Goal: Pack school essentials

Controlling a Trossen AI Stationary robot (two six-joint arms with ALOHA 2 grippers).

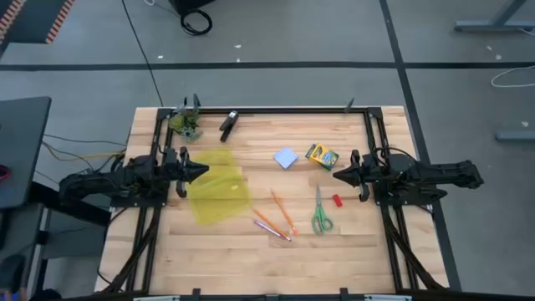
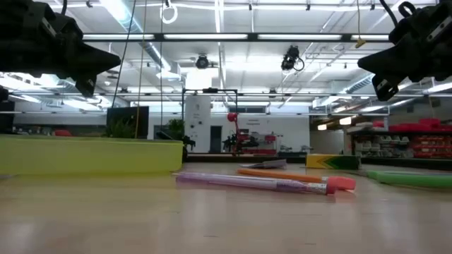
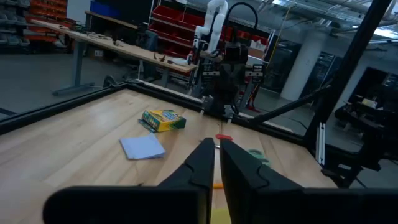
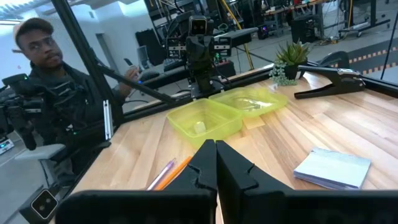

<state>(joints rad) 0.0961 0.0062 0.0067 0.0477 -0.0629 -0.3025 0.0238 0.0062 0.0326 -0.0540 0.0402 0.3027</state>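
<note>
Pinkish pen (image 2: 254, 183) lies closest to the low camera, an orange pencil (image 2: 279, 173) just behind it. Our left gripper (image 1: 199, 171) hovers with fingers (image 3: 202, 163) pressed narrow and holding nothing, over the near edge of the yellow-green open container (image 1: 219, 193). Our right gripper (image 1: 341, 175) hangs opposite, fingers (image 4: 229, 163) shut together, also empty, between the crayon box (image 1: 321, 155) and the tiny red eraser (image 1: 338, 200).

Outward on the table (image 1: 209, 259): pale blue note pad (image 1: 286, 157) beside the crayons, green-handled scissors (image 1: 320, 215), second pencil (image 1: 283, 211). Nothing appears packed yet.

Risks, as we judge them: thin pencils and pen may roll or slip from a pinch; the light container may skid when items drop in; the eraser is small enough to miss. A person (image 4: 50, 93) sits beyond the table edge.
</note>
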